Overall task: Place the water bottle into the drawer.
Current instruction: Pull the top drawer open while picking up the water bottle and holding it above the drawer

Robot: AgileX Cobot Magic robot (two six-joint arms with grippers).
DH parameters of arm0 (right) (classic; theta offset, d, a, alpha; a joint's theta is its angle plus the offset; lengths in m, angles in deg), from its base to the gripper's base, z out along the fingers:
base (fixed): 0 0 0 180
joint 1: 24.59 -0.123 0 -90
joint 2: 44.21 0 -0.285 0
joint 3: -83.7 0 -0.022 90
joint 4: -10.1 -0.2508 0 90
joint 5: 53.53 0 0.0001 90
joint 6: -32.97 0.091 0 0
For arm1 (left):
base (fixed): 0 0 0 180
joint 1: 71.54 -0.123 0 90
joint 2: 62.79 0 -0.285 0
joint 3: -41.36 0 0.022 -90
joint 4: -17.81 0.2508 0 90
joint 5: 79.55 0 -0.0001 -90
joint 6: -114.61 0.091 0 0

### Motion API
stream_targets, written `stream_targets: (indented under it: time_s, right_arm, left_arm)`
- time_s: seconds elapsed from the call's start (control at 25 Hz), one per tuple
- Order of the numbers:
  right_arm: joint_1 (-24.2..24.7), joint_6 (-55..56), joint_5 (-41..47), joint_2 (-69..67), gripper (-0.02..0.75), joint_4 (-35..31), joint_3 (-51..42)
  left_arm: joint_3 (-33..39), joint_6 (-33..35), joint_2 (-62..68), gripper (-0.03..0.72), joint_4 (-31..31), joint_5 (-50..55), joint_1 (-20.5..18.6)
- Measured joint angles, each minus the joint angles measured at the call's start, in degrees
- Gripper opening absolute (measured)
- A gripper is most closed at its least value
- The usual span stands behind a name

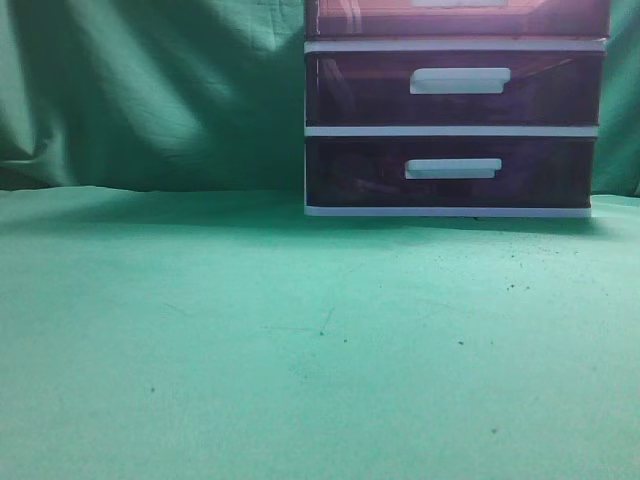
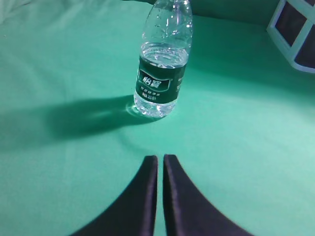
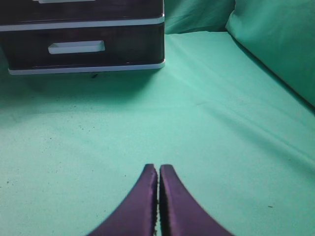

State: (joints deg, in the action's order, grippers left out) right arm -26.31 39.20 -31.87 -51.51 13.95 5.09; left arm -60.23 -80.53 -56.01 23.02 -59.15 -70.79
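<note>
A clear water bottle (image 2: 162, 64) with a dark green label stands upright on the green cloth in the left wrist view, some way ahead of my left gripper (image 2: 160, 158), which is shut and empty. The reddish-pink top drawer (image 1: 455, 17) shows at the upper edge of the exterior view; it is pushed in, and its handle is mostly cut off. My right gripper (image 3: 158, 167) is shut and empty above bare cloth, facing the drawer unit (image 3: 83, 46). Neither gripper nor the bottle shows in the exterior view.
The white-framed unit has two darker purple drawers (image 1: 455, 88) with white handles below the top one. A corner of the unit shows in the left wrist view (image 2: 295, 32). Green cloth (image 1: 300, 340) covers the table and hangs as a backdrop.
</note>
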Motion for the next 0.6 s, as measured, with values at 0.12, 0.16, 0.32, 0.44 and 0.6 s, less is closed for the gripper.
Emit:
stream_targets:
  time_s: [0.12, 0.16, 0.32, 0.44, 0.6]
  right_arm:
    - [0.0, 0.0, 0.0, 0.0, 0.000, 0.0, 0.0]
    - [0.0, 0.0, 0.0, 0.0, 0.000, 0.0, 0.0]
    - [0.0, 0.0, 0.0, 0.0, 0.000, 0.0, 0.0]
    - [0.0, 0.0, 0.0, 0.0, 0.000, 0.0, 0.0]
    - [0.0, 0.0, 0.0, 0.0, 0.000, 0.0, 0.0]
  left_arm:
    - [0.0, -0.5, 0.0, 0.000, -2.7, -3.1, 0.0]
    - [0.0, -1.1, 0.0, 0.000, -4.5, -5.5, 0.0]
    - [0.0, -2.5, 0.0, 0.000, -11.8, -19.8, 0.0]
    - [0.0, -2.6, 0.0, 0.000, -12.6, -29.4, 0.0]
    - [-1.4, -3.2, 0.0, 0.000, -7.5, -30.1, 0.0]
